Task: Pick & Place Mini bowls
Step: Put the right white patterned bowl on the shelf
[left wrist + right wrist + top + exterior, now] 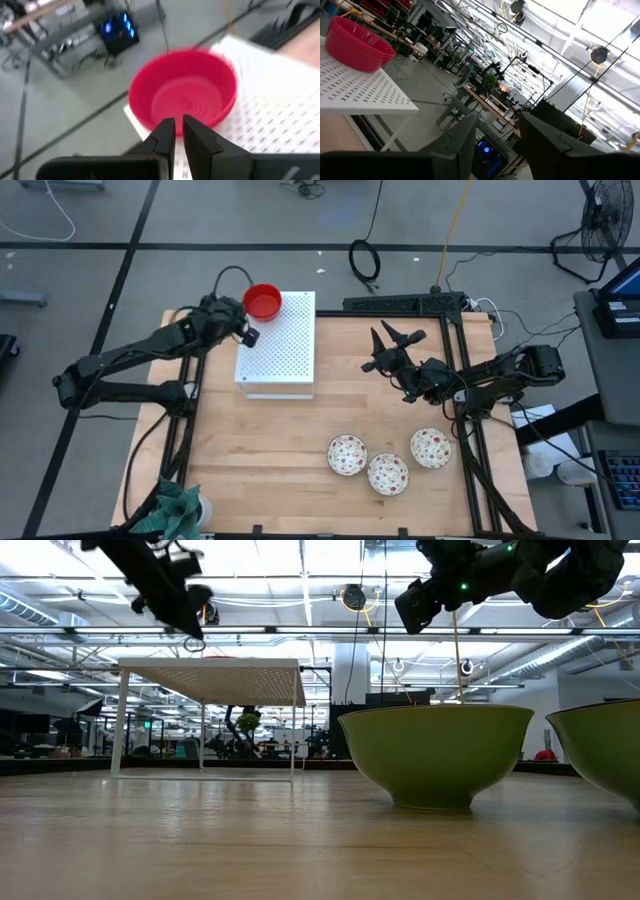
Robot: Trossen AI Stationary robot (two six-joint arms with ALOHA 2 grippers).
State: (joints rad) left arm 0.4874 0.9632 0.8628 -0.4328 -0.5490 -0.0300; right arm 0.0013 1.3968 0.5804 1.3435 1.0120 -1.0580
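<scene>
Left gripper (243,330) just beside red bowl (262,301), fingers (165,135) narrow with only a thin gap, holding nothing, probably just let go. Bowl on far corner of white perforated board (278,350), likely its drop spot. Right gripper (390,340) lifted over table (260,460), fingers apart, empty, waiting. Three patterned bowls (388,472) grouped near front edge, probably not yet moved.

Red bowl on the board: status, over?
Left gripper nearly shut at the red bowl rim on the white board corner. Right gripper open, raised, empty. Three patterned bowls wait on the table. Nothing in the way.
</scene>
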